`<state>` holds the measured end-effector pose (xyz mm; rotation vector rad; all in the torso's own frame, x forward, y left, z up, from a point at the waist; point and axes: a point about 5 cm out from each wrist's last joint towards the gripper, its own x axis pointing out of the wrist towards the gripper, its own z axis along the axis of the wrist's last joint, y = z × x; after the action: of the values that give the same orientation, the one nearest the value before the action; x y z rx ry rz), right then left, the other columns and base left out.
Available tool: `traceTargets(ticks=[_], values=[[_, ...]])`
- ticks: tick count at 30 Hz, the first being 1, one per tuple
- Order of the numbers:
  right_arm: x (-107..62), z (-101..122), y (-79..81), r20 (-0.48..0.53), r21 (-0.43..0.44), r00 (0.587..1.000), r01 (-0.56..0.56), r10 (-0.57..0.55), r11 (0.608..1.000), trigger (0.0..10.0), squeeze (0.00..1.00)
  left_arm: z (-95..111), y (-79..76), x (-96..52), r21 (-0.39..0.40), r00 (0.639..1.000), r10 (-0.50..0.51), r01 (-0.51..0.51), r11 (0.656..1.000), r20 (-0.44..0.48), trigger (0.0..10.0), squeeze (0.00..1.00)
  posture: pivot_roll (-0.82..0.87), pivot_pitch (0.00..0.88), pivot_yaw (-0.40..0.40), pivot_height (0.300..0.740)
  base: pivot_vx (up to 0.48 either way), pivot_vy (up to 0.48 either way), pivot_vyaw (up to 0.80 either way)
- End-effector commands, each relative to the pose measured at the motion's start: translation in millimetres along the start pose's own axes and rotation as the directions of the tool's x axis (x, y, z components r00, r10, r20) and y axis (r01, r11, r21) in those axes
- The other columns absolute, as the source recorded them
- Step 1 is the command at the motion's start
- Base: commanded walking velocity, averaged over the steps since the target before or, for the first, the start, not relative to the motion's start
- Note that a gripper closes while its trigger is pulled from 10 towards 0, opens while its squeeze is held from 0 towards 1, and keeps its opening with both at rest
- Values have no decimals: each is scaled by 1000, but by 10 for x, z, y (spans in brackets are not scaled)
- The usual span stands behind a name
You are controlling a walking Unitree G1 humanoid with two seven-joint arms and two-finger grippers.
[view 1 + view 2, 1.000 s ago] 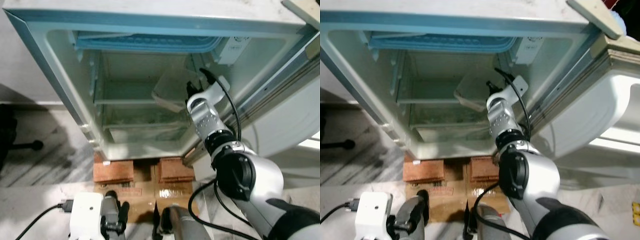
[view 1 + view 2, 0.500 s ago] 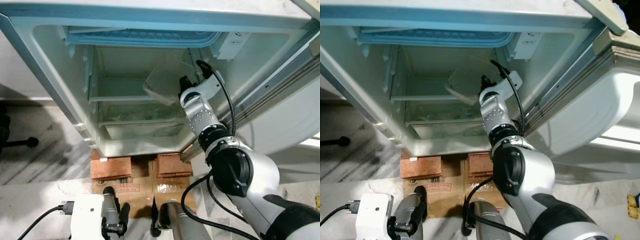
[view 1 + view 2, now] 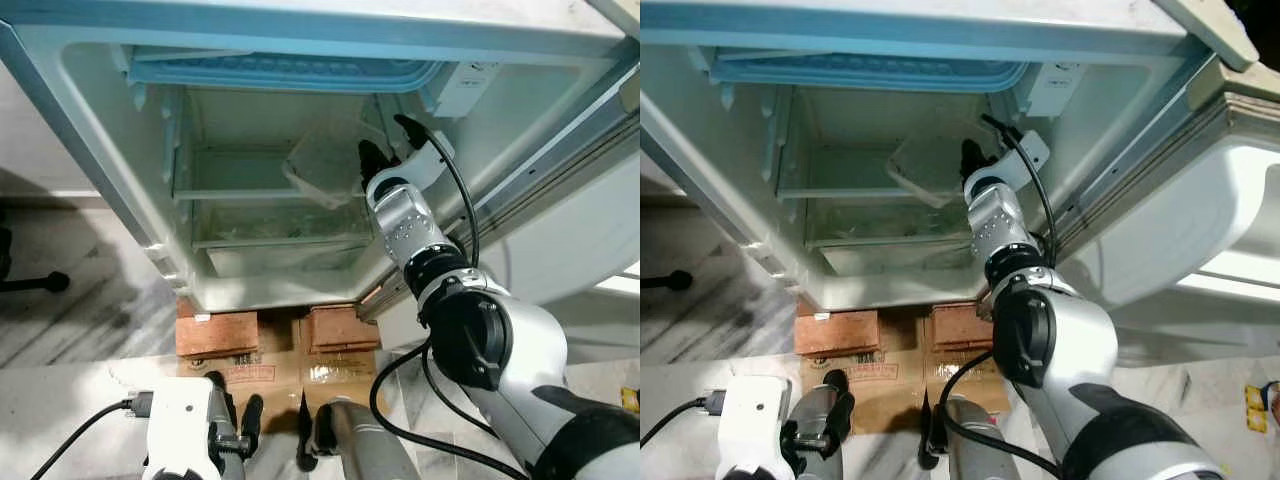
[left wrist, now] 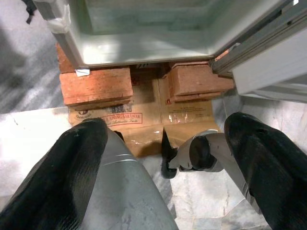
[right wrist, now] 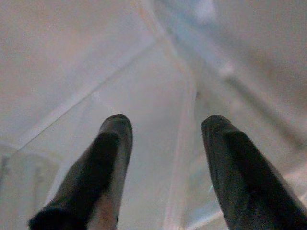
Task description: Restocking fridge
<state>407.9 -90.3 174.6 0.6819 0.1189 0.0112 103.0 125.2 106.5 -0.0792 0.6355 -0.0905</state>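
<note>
- Fridge [image 3: 120,150] open, propped on bricks [image 3: 218,333] over flattened cardboard [image 3: 285,378].
- Clear plastic container [image 3: 322,167] sits tilted inside, upper shelf area, right of centre.
- Right gripper [image 5: 165,139] reaches into the fridge, jaws spread, one finger on each side of the container's clear edge, not clamped.
- Left gripper [image 4: 165,153] hangs low over the floor [image 3: 80,300] in front of the fridge, jaws spread, holding nothing.

A home: open fridge [image 3: 130,150] propped on bricks [image 3: 217,333], marble floor [image 3: 70,320].
</note>
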Motion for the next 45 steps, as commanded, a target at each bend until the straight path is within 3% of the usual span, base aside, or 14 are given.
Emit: traceTargets(ticks=[1, 11, 19, 21, 25, 26, 27, 28, 29, 30, 32, 36, 42, 45], values=[[12, 99, -24, 38, -58, 999, -5, 7, 998, 10000, 1000, -65, 12, 6, -3, 999, 16, -16, 1000, -35, 10000, 0, 282, 269, -198, 740, 0, 0, 0], [28, 249, -37, 70, -33, 994, -85, 87, 996, 10000, 1000, -12, 20, 56, 8, 1000, 29, -29, 1000, -2, 10000, 0, 286, 259, -210, 740, 0, 0, 0], [-19, 111, 14, -79, -33, 925, -375, 372, 926, 10000, 1000, 11, 12, 100, 16, 1000, 22, -22, 1000, 11, 10000, 0, 269, 254, -213, 740, 0, 0, 0], [-46, 43, 22, -120, -39, 895, -436, 429, 899, 10000, 1000, 12, 11, 106, 17, 1000, 22, -22, 1000, 12, 10000, 0, 269, 251, -214, 740, 0, 0, 0], [-131, -143, 122, -240, -11, 772, -608, 589, 794, 10000, 1000, 14, 8, 111, 16, 1000, 22, -22, 1000, 14, 10000, 0, 270, 251, -214, 740, 0, 0, 0], [-178, -232, 172, -295, -7, 705, -676, 644, 737, 10000, 1000, 16, 10, 116, 16, 1000, 22, -22, 1000, 16, 10000, 0, 271, 246, -214, 740, 0, 0, 0], [-178, -232, 172, -295, -7, 705, -676, 644, 737, 10000, 1000, 16, 10, 116, 16, 1000, 22, -22, 1000, 16, 10000, 0, 271, 246, -214, 740, 0, 0, 0], [-203, -279, 196, -324, -4, 669, -707, 668, 707, 10000, 1000, 18, 10, 117, 16, 1000, 21, -21, 1000, 17, 10000, 0, 271, 246, -214, 740, 0, 0, 0], [-262, -386, 240, -390, 4, 589, -767, 707, 641, 10000, 1000, 20, 11, 123, 19, 1000, 19, -20, 1000, 19, 10000, 0, 270, 245, -213, 740, 0, 0, 0], [-262, -386, 240, -390, 4, 589, -767, 707, 641, 10000, 1000, 20, 11, 123, 19, 1000, 19, -20, 1000, 19, 10000, 0, 270, 245, -213, 740, 0, 0, 0], [-333, -505, 278, -456, 5, 500, -826, 736, 564, 10000, 1000, 27, 13, 129, 22, 1000, 19, -19, 1000, 22, 10000, 0, 273, 241, -211, 740, 0, 0, 0], [-397, -619, 296, -511, 9, 430, -863, 744, 505, 10000, 1000, 34, 32, 140, 26, 999, 21, -22, 999, 24, 10000, 0, 280, 235, -209, 740, 0, 0, 0], [-439, -683, 262, -559, 13, 384, -882, 735, 470, 10000, 1000, 40, 34, 144, 30, 999, 22, -22, 999, 28, 10000, 0, 281, 234, -208, 740, 0, 0, 0], [-438, -752, 129, -638, -100, 429, -870, 640, 483, 10000, 1000, 49, 41, 145, 35, 999, 23, -24, 999, 31, 10000, 0, 277, 234, -206, 740, 0, 0, 0]])
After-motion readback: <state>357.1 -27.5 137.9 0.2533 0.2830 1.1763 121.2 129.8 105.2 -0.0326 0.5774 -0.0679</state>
